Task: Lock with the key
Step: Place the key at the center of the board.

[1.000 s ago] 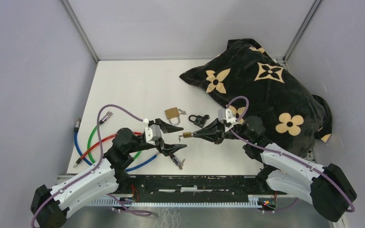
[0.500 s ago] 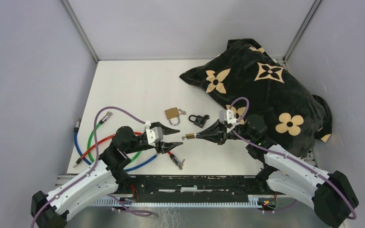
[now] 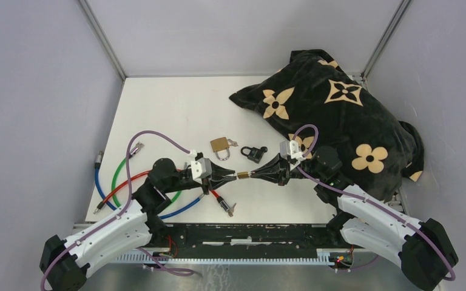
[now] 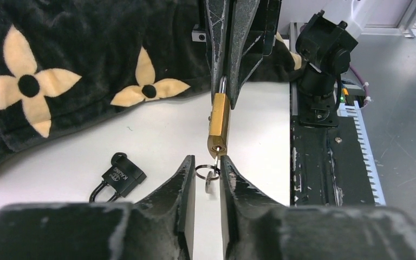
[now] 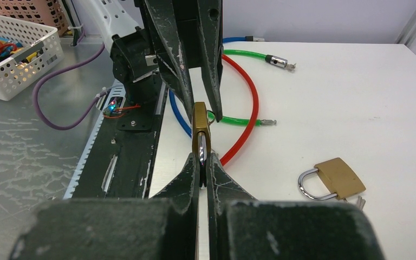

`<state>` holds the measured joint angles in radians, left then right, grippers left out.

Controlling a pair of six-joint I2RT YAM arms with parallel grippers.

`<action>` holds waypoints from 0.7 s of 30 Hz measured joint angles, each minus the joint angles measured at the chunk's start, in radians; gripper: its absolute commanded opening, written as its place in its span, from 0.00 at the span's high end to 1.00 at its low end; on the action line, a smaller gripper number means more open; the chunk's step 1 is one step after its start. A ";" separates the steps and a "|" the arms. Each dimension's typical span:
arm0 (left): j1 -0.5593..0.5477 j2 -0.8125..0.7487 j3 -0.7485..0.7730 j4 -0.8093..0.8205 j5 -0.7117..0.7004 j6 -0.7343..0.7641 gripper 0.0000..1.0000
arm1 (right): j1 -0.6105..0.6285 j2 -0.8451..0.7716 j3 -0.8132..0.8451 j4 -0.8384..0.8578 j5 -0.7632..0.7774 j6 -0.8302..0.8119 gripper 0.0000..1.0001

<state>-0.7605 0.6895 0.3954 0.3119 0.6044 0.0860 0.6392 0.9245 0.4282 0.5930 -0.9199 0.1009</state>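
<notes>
Your right gripper [image 5: 200, 160] clamps the brass padlock [image 4: 218, 122], its long axis aimed straight at your left gripper [image 4: 206, 161], whose jaws flank the key [image 4: 210, 184], grasp unclear.

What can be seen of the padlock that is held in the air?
The padlock is small, with a brass-looking body and a silvery shackle. The right tool pinches the shackle, holding it off the table, keyhole end toward the left tool. A ringed key sits at that end, between that tool's fingers; a grip is unclear.
</notes>
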 measured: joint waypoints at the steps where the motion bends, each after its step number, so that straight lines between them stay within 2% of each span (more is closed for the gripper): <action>1: 0.000 0.002 0.000 0.001 0.002 -0.001 0.79 | 0.000 0.000 0.000 0.000 0.000 0.001 1.00; 3: 0.000 0.005 0.000 0.005 0.006 -0.005 0.84 | 0.000 0.000 0.000 0.000 0.000 0.002 1.00; 5: 0.000 0.005 0.000 0.008 0.008 -0.009 0.96 | 0.000 -0.001 0.000 0.000 0.000 0.003 1.00; 6: 0.000 0.005 0.000 0.009 0.008 -0.011 0.98 | 0.000 -0.001 0.000 0.000 0.000 0.003 1.00; 14: 0.000 -0.005 -0.001 0.008 -0.002 -0.030 0.98 | 0.000 -0.013 0.000 -0.028 0.007 -0.014 1.00; 21: 0.014 -0.063 -0.002 -0.126 -0.077 0.066 0.98 | -0.031 -0.042 0.011 -0.143 0.031 -0.069 1.00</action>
<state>-0.7460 0.6270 0.3931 0.1860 0.5270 0.1524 0.6079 0.8825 0.4393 0.4500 -0.8890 0.0319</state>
